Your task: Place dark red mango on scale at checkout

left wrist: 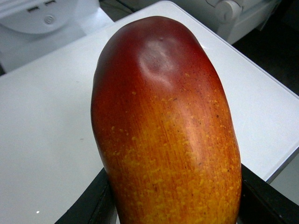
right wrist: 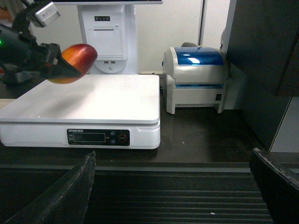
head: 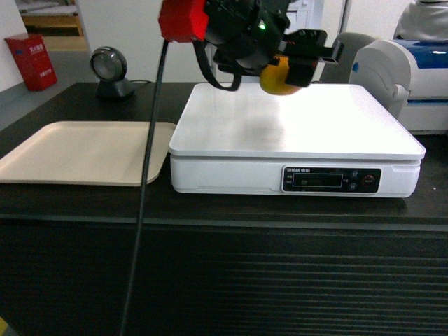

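The dark red mango point(head: 278, 78) point(left wrist: 163, 126) point(right wrist: 78, 57), red at its tip and orange-yellow toward the fingers, hangs a little above the white scale point(head: 294, 133) point(right wrist: 93, 100), over the far part of its top plate point(left wrist: 42, 121). My left gripper point(head: 288, 70) point(left wrist: 173, 207) is shut on it, a black finger on each side. The scale stands on the dark checkout counter point(head: 224, 210). My right gripper point(right wrist: 170, 186) is open and empty, low in front of the counter's ribbed slats point(right wrist: 173, 200), right of the scale. It does not show in the head view.
A flat beige tray point(head: 84, 150) lies left of the scale. A round scanner point(head: 110, 70) stands behind it. A grey-and-blue label printer point(right wrist: 198, 79) point(head: 409, 77) sits to the right of the scale. A black cable point(head: 150, 175) hangs across the tray's edge.
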{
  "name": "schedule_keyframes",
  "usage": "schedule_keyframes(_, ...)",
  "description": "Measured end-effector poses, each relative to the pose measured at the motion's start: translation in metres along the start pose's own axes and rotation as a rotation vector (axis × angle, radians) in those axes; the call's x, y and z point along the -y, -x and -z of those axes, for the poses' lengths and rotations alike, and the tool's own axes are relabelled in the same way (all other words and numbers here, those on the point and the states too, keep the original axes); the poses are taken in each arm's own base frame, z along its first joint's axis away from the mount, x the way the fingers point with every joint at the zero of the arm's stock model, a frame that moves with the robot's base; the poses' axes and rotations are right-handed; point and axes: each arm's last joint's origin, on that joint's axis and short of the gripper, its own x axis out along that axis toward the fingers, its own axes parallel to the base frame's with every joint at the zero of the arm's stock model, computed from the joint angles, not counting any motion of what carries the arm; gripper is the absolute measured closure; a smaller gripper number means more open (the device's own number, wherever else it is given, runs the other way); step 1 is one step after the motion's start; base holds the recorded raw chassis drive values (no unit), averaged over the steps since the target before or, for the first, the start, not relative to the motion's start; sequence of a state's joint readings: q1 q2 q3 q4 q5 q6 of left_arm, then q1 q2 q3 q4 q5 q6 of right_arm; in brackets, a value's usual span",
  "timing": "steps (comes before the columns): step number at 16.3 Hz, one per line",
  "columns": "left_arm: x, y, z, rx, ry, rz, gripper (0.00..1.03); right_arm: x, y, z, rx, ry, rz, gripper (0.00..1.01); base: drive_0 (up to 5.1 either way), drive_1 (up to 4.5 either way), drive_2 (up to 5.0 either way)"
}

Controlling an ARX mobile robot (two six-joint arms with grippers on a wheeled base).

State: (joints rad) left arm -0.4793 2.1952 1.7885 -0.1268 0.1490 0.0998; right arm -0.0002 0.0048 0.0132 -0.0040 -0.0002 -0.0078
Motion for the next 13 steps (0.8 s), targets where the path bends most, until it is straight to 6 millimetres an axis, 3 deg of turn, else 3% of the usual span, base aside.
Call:
schedule_keyframes(2, 0.017, -0.025, 0.007, -0.044, -0.001, 0.026, 0.45, 0.000, 0.000, 0.000, 0.000, 0.000, 0.000, 0.03, 0.0, 0.00, 0.0)
schedule_keyframes(4, 0.017, -0.043, 0.007, -0.064, 0.006, 0.006, 0.45, 0.000, 0.000, 0.000, 0.000, 0.000, 0.000, 0.03, 0.0, 0.00, 0.0)
schedule_keyframes(13, 0.009, -0.066, 0.012, -0.103, 0.037, -0.019, 0.45, 0.000, 0.000, 0.000, 0.000, 0.000, 0.000, 0.03, 0.0, 0.00, 0.0)
